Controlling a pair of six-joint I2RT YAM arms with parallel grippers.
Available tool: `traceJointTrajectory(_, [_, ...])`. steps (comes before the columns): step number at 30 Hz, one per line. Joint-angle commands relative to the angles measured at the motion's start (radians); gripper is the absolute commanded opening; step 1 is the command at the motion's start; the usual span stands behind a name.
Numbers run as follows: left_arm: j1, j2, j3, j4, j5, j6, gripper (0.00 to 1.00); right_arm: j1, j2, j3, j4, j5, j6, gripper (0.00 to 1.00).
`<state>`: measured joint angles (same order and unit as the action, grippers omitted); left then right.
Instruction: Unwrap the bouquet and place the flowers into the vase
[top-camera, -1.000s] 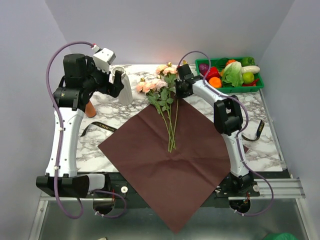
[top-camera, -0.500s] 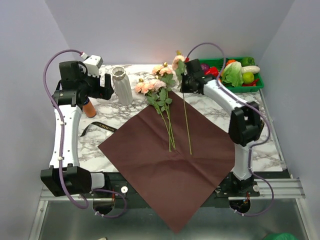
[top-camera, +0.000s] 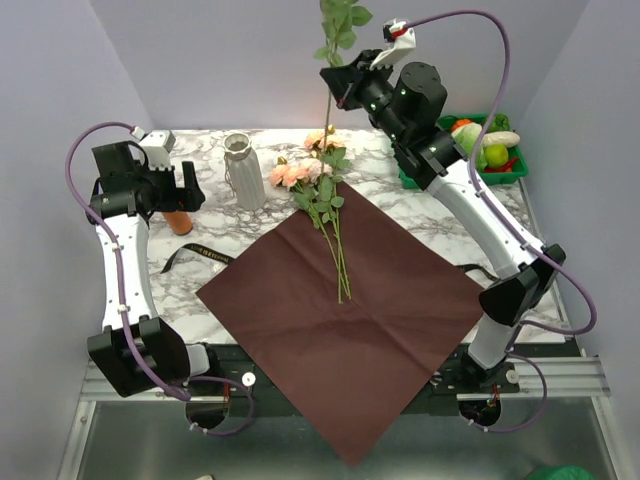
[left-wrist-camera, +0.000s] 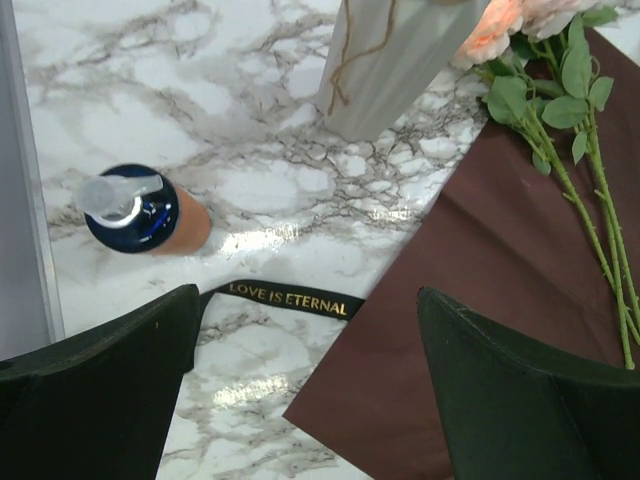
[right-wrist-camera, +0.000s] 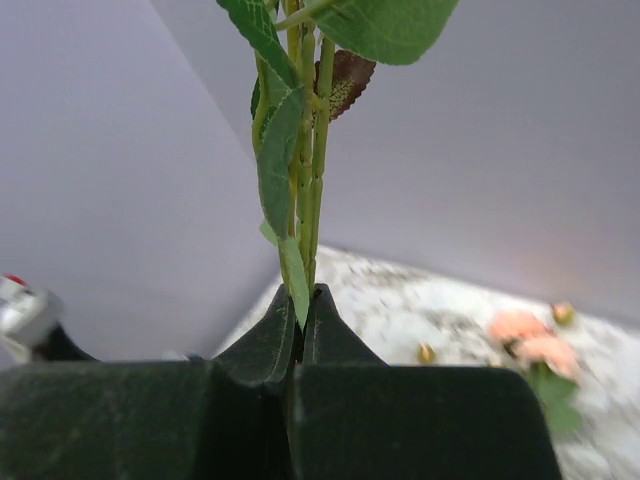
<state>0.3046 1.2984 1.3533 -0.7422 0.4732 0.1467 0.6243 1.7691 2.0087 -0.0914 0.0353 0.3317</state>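
My right gripper (top-camera: 338, 88) (right-wrist-camera: 305, 295) is raised high over the back of the table, shut on the green stem of one flower (top-camera: 327, 108) (right-wrist-camera: 312, 200). That stem hangs below the jaws, its leaves rise above them, and its bloom is out of view. The other flowers (top-camera: 318, 180) (left-wrist-camera: 560, 90) lie on the spread dark red paper (top-camera: 350, 320) (left-wrist-camera: 490, 290). The white ribbed vase (top-camera: 243, 172) (left-wrist-camera: 385, 60) stands left of them. My left gripper (top-camera: 188, 186) (left-wrist-camera: 310, 390) hovers open left of the vase, holding nothing.
An orange bottle (top-camera: 178, 220) (left-wrist-camera: 150, 212) stands under the left arm. A black ribbon (top-camera: 200, 254) (left-wrist-camera: 290, 298) lies by the paper's left corner. The green crate of vegetables (top-camera: 482, 150) sits at the back right.
The right gripper closed on one flower's stem and lifted it from the pile to high above the table. The left arm drew back leftward, away from the vase.
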Motion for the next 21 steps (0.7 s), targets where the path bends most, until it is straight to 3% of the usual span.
traceJointTrajectory(1, [0.028,-0.016,-0.051,0.012,0.067,0.046,0.99,0.018,0.09,0.025,0.35,-0.099,0.058,0.01])
traceJointTrajectory(5, [0.037,-0.031,-0.068,0.014,0.087,0.067,0.99,0.028,0.235,0.25,0.427,-0.143,0.131,0.01])
traceJointTrajectory(7, [0.039,-0.037,-0.08,0.017,0.093,0.07,0.99,0.032,0.254,0.246,0.522,-0.143,0.139,0.01])
traceJointTrajectory(9, [0.039,-0.045,-0.095,0.026,0.097,0.074,0.99,0.044,0.269,0.191,0.744,-0.129,0.121,0.01])
traceJointTrajectory(12, [0.041,-0.056,-0.114,0.026,0.097,0.09,0.99,0.054,0.343,0.307,0.753,-0.123,0.089,0.01])
traceJointTrajectory(21, [0.048,-0.068,-0.141,0.029,0.119,0.094,0.99,0.066,0.42,0.38,0.898,-0.1,0.032,0.01])
